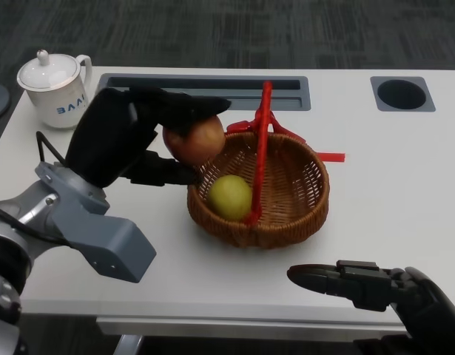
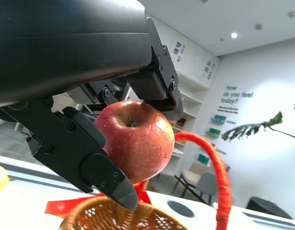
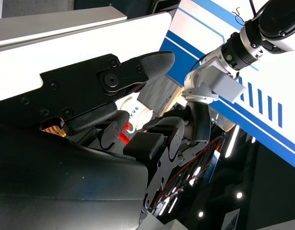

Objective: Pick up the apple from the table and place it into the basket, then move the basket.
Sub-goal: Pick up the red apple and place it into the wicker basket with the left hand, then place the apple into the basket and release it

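Apple (image 1: 195,139) gripped in left hand (image 1: 131,137) over basket (image 1: 301,214) rim, right hand (image 1: 375,285) near basket, empty, fingers apart

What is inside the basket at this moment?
Inside the basket lies one yellow-green fruit. The apple is above the rim in the left hand. The fruit hides the bottom beneath it.

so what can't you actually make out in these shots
- Head view: the left hand covers the far side of the apple, so its full contact there is hidden.
- Left wrist view: the basket is cut off by the picture's edge; its contents don't show.
- Right wrist view: the right hand fills part of the frame, hiding most of the basket.
- Head view: the mug lettering is too small to read fully.
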